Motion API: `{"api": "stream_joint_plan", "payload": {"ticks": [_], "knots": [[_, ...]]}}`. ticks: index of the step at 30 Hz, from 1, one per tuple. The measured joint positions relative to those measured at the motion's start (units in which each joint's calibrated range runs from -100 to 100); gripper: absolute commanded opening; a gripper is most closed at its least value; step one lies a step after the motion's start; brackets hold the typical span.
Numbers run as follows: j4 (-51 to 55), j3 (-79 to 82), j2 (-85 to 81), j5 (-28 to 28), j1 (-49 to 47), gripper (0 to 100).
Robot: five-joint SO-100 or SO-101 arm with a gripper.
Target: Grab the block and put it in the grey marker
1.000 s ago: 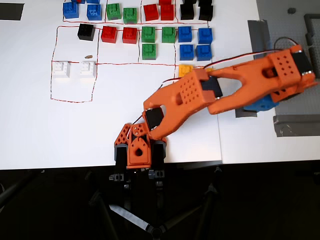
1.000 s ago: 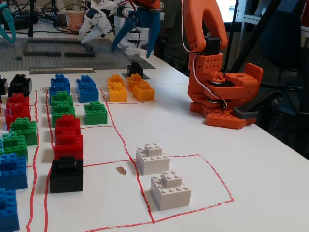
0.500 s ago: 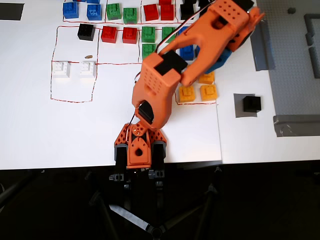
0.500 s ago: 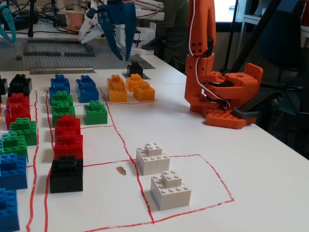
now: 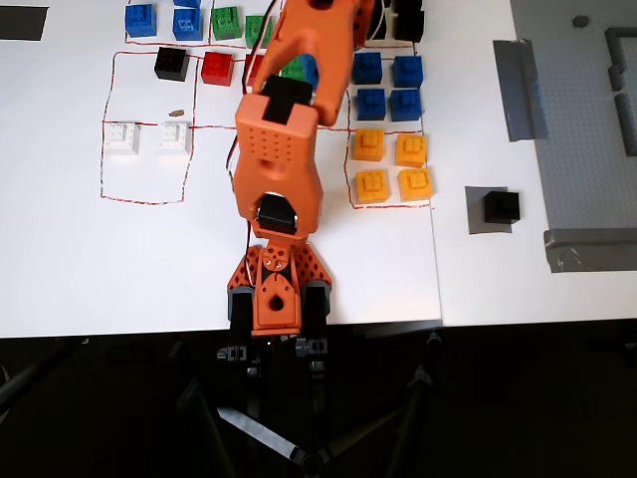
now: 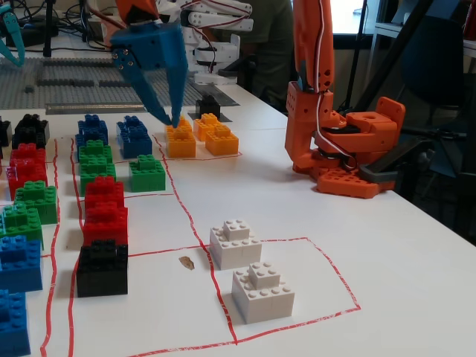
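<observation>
Two blue fingers point(image 6: 177, 93) of the claw point(image 6: 169, 119) hang tip-down in the fixed view, above the far end of the table point(image 6: 416, 268). They converge toward their tips, and the claw is fully shut and holding nothing. The tips sit just over the nearest yellow block point(image 6: 181, 140) of the yellow group; whether they touch it cannot be told. In the overhead view the orange arm point(image 5: 279, 149) covers the claw entirely.

One black block point(image 5: 501, 207) rests on the grey marker point(image 5: 480, 211) at the right of the overhead view, well apart from the arm, on the white surface beside the pale studded baseplate point(image 5: 587, 129). In the fixed view the same block point(image 6: 208, 105) shows far back, behind the yellow blocks, on its grey patch.

Another black block point(image 6: 102, 268) stands near the camera in the fixed view, in line with the red blocks point(image 6: 105, 208). Two white blocks point(image 6: 249, 279) lie inside a red-lined rectangle on the near right. Green blocks point(image 6: 146, 172) and blue blocks point(image 6: 135, 135) fill the rows to the left of the claw.
</observation>
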Motion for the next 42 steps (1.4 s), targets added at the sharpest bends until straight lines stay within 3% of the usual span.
{"api": "stream_joint_plan", "payload": {"ticks": [5, 10, 42], "knots": [[-2.1, 0.0, 0.0, -5.0, -9.0, 0], [-3.8, 0.0, 0.0, -6.6, -14.2, 0], [-3.8, -0.8, 0.0, -7.1, -18.2, 0]]}}
